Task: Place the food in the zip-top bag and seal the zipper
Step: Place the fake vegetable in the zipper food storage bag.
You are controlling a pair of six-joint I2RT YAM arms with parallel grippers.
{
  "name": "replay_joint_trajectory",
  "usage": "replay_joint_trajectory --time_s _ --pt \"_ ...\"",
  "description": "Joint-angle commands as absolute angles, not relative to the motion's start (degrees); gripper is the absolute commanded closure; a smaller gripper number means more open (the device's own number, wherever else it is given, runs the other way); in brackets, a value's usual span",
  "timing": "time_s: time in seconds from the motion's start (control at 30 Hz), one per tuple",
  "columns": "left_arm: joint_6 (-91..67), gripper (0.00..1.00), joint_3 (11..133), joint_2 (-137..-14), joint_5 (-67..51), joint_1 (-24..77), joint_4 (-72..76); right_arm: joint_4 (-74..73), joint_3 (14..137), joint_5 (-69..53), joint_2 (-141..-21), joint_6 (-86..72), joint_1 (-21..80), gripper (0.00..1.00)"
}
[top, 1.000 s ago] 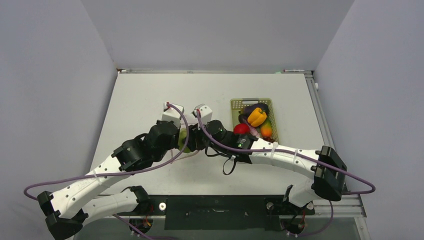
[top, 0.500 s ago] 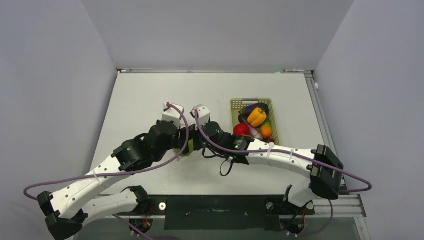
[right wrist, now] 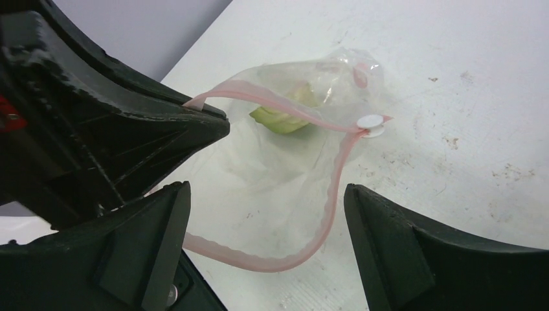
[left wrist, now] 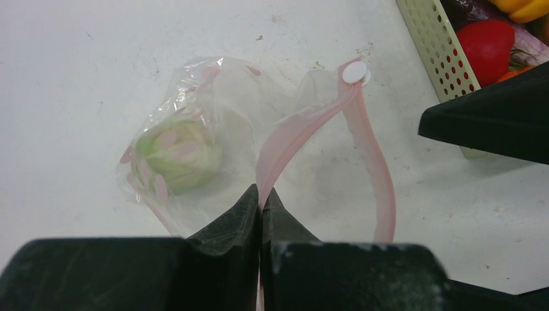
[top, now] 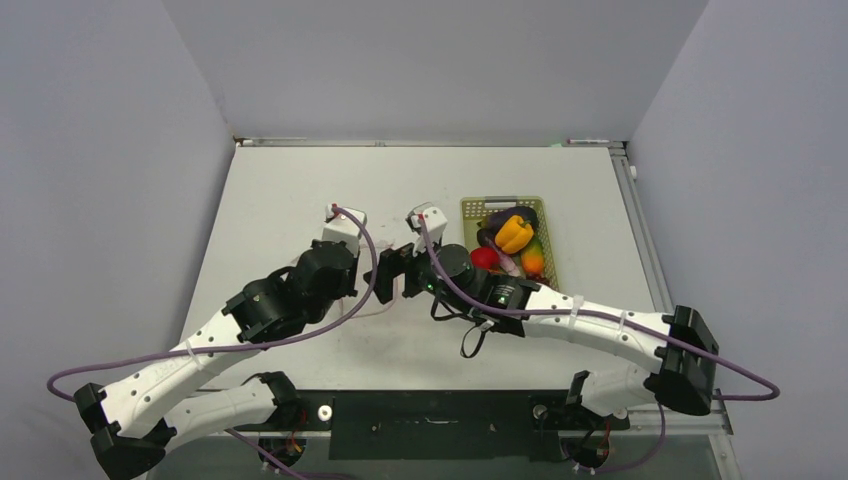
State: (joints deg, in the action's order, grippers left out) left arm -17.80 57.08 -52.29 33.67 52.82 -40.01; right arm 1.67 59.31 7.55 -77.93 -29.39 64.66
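The clear zip-top bag (left wrist: 259, 123) lies on the table with its mouth held open. A green leafy vegetable (left wrist: 178, 152) sits inside it. My left gripper (left wrist: 261, 194) is shut on the pink zipper strip (left wrist: 298, 126) and holds the upper lip up. My right gripper (right wrist: 265, 220) is open and empty, just in front of the bag's mouth (right wrist: 278, 175). The vegetable (right wrist: 285, 118) and the white slider (right wrist: 371, 122) show beyond it. In the top view both grippers, left (top: 360, 288) and right (top: 392, 272), meet mid-table and hide the bag.
A pale yellow-green mesh basket (top: 545, 215) stands right of the grippers. It holds a yellow pepper (top: 514, 233), a red tomato (top: 484, 257), a dark eggplant (top: 495, 218) and an orange (top: 533, 262). Its corner (left wrist: 434, 45) is close to the bag's slider end.
My right gripper went left into the bag's mouth, then pulled back to the right, open and empty. The green vegetable now lies inside the bag. My left arm has held still.
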Motion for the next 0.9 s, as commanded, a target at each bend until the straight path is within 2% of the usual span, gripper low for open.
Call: replay_joint_trajectory --time_s 0.0,0.57,0.87 --pt "-18.2 1.0 57.1 -51.5 34.6 52.6 -37.9 2.0 58.6 11.8 -72.2 -28.6 65.1 0.09" --pt "-18.2 1.0 57.3 -51.9 34.8 52.6 -37.9 -18.2 59.9 33.9 -64.1 -26.3 62.9 0.09" --pt "-18.1 1.0 57.3 -52.1 34.5 52.6 -38.0 -28.6 58.9 32.9 -62.9 -28.6 53.6 0.05"
